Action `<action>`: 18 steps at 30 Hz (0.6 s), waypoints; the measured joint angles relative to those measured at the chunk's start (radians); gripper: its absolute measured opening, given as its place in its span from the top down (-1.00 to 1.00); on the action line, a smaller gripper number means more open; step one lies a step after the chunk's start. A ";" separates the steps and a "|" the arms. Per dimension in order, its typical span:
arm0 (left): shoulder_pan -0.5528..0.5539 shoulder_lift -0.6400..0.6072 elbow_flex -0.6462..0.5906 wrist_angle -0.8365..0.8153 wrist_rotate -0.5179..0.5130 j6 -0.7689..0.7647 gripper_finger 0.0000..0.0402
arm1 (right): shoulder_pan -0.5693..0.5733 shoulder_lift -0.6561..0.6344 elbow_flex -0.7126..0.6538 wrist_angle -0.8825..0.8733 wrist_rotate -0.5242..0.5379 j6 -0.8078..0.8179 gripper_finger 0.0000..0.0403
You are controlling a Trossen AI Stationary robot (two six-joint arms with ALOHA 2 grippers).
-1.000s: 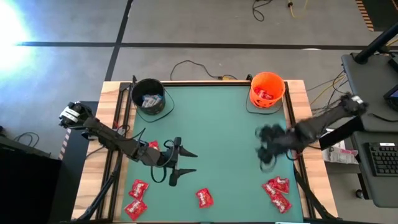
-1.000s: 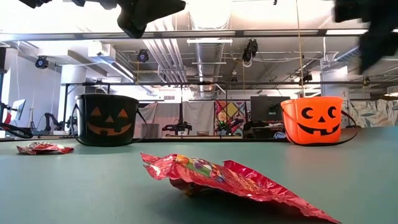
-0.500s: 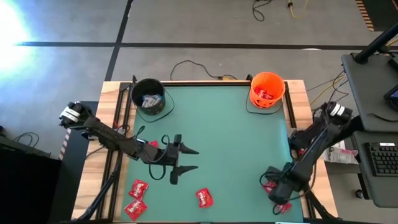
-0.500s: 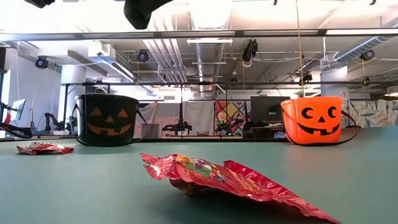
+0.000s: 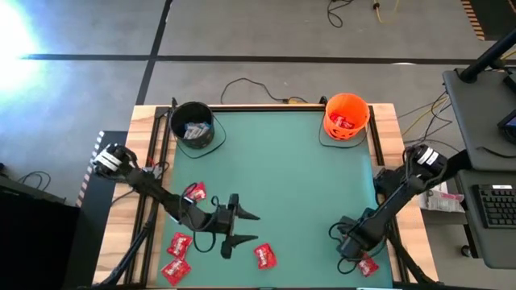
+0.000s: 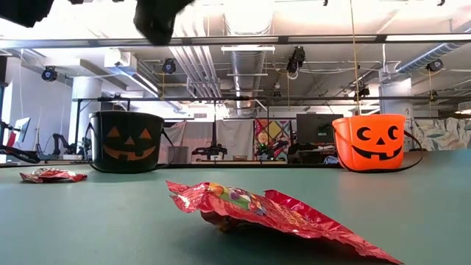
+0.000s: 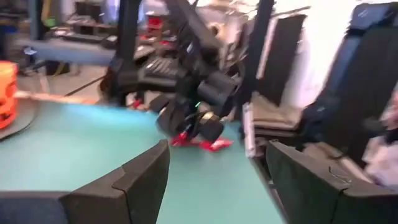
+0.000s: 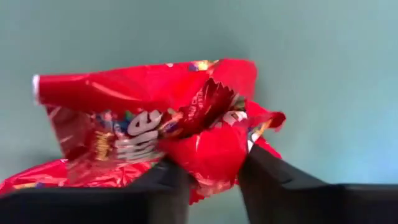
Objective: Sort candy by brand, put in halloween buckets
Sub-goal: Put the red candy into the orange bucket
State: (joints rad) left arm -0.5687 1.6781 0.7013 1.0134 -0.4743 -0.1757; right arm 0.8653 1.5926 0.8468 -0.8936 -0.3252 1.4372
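Right hand (image 5: 352, 244) low, pinching red packet (image 8: 186, 130)

We see a green table (image 5: 282, 177) bearing a black bucket (image 5: 193, 126), an orange bucket (image 5: 347, 115) and scattered red candy packets (image 5: 264, 255).

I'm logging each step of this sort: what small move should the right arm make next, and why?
Probably close fully and lift. The right gripper sits low over the pile of red packets at the table's near right corner, its fingers pinching a crumpled red packet that appears to rest on the mat. The orange bucket already holds red packets, so it likely goes there.
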 joint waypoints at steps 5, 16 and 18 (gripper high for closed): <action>-0.011 0.052 0.000 0.002 -0.039 -0.020 -0.25 | -0.040 -0.066 -0.002 -0.036 0.002 -0.037 0.84; -0.005 0.068 -0.001 -0.003 -0.194 0.032 -0.25 | -0.260 -0.366 -0.002 -0.310 0.306 -0.103 0.67; -0.004 0.068 -0.001 -0.003 -0.199 0.056 -0.25 | -0.356 -0.427 -0.002 -0.337 0.406 -0.171 0.71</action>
State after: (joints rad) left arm -0.5728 1.7458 0.7002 1.0101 -0.6738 -0.1198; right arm 0.5091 1.1657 0.8448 -1.2302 0.0805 1.2658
